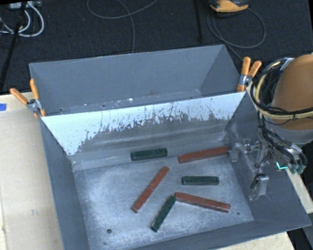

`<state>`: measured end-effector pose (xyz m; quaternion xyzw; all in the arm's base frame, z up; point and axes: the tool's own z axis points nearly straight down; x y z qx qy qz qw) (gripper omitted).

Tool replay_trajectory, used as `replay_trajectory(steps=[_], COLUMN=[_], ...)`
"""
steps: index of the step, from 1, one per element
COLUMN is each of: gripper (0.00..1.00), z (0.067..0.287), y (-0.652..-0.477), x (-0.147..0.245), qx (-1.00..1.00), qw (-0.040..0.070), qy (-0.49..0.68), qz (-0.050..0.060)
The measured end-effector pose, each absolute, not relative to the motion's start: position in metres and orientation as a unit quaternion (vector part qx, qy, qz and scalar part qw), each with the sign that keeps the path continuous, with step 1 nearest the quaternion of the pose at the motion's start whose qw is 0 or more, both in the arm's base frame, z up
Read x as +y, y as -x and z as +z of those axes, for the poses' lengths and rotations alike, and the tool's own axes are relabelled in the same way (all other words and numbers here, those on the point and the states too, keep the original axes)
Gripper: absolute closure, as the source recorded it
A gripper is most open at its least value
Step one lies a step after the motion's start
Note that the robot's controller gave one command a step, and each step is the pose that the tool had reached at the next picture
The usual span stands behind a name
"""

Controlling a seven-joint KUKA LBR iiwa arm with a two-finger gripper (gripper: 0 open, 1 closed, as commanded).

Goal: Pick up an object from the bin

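Grey bin (104,187) floor: loose bars, gripper (257,185) at right wall.
Risk: gripper, opening indeterminate, may scrape wall or nudge nearest red-brown bar (203,201) aside.

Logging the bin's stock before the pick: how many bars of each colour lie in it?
Green bars: 3
Red bars: 3
Total: 6

Single camera, high over bin (138,83), looking down, tilted somewhat to one side; whole bin framed, fairly near; arm (295,95) entering from right
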<state>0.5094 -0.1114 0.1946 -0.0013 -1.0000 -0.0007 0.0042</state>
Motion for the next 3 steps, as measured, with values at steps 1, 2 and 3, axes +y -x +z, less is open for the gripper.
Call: replay_trajectory(steps=[1, 2, 3], gripper=[0.0, 1.0, 1.0], z=[0.069, 0.07, 0.2], y=[-0.477, -0.475, -0.494], x=[-0.027, -0.029, -0.025], qx=[-1.0, -1.0, -1.0], qw=[-0.004, 0.0, -0.004], qy=[0.018, 0.017, 0.009], qz=[-0.001, 0.0, 0.0])
